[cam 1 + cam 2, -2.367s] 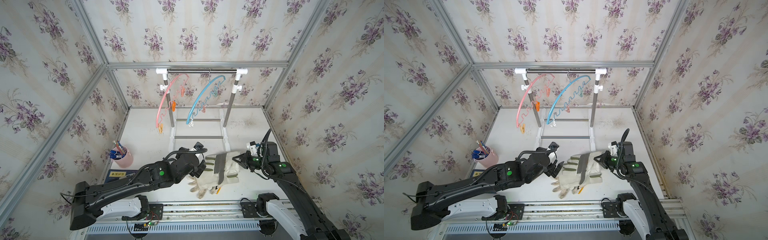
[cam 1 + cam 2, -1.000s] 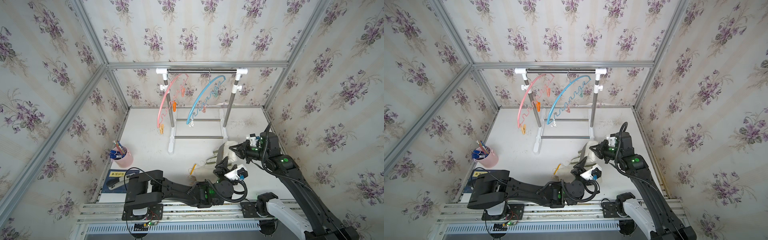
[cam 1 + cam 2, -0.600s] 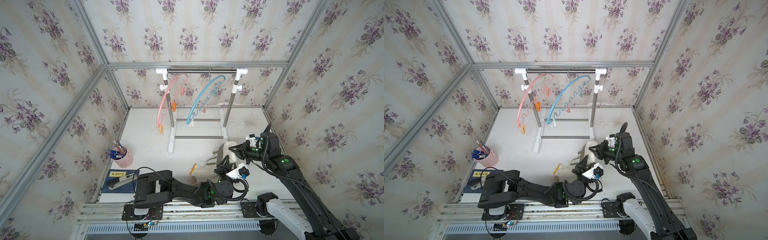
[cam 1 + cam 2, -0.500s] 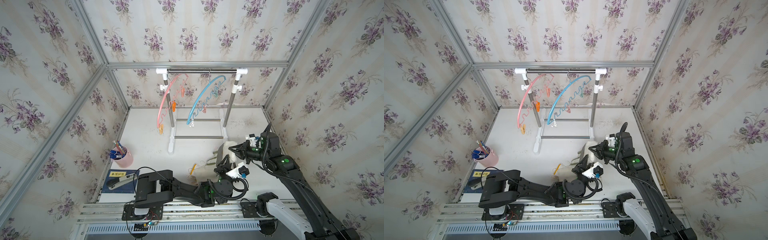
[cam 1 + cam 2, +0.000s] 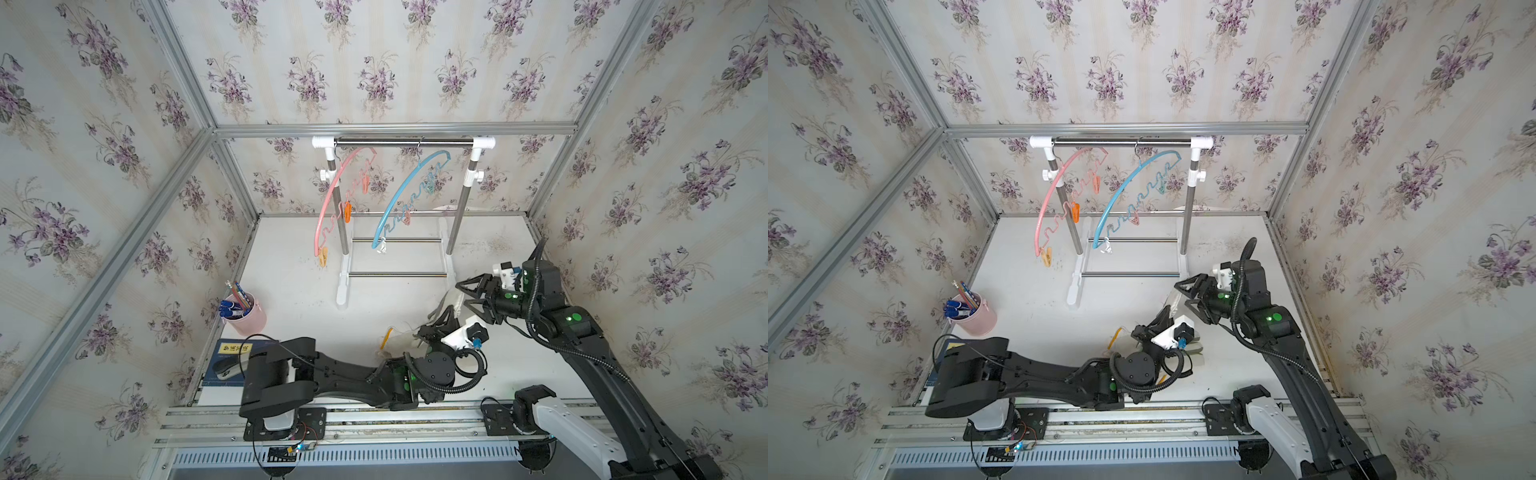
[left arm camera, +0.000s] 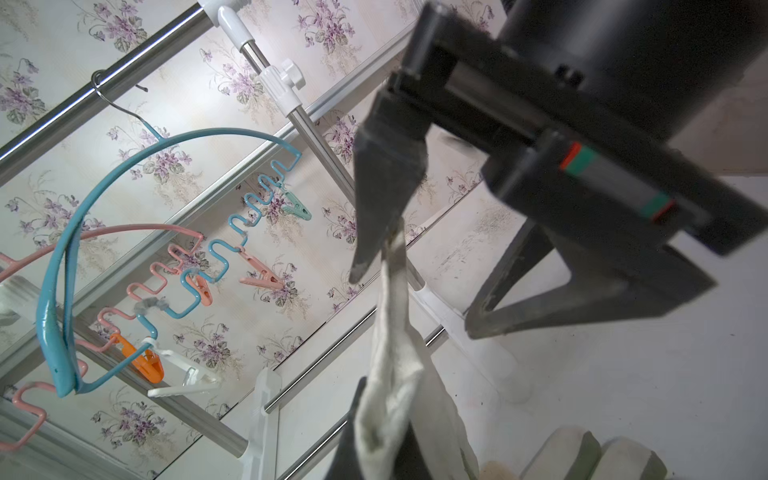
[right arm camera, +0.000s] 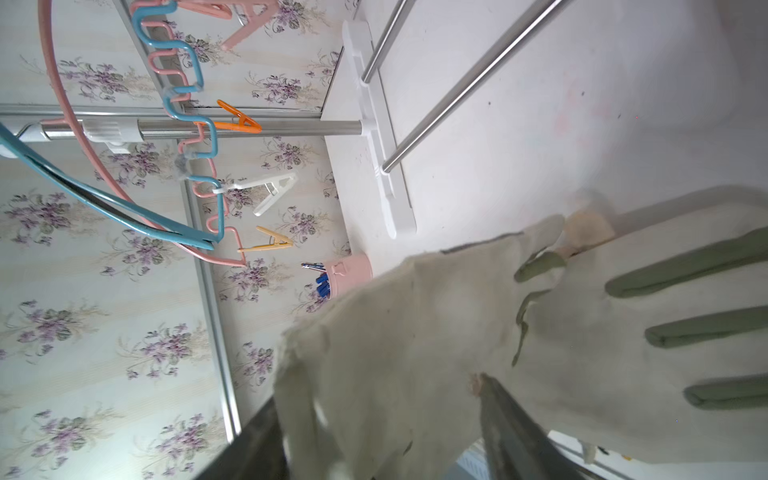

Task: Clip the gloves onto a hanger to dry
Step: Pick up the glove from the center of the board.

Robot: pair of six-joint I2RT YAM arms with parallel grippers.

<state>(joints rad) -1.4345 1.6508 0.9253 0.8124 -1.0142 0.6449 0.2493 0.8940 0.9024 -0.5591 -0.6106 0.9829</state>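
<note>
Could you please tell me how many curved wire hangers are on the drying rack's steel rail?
2. A pink curved wire hanger hangs near one end of the steel rail; a blue curved wire hanger hangs beside it, nearer the middle. None seems hidden.

white table (image 5: 291, 286), drying rack (image 5: 343, 286), pink pen cup (image 5: 250, 319), blue box (image 5: 224, 368), gloves (image 5: 398, 337)

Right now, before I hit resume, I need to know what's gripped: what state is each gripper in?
Left gripper: shut on the canvas glove.
Right gripper: open, holding nothing.
</note>
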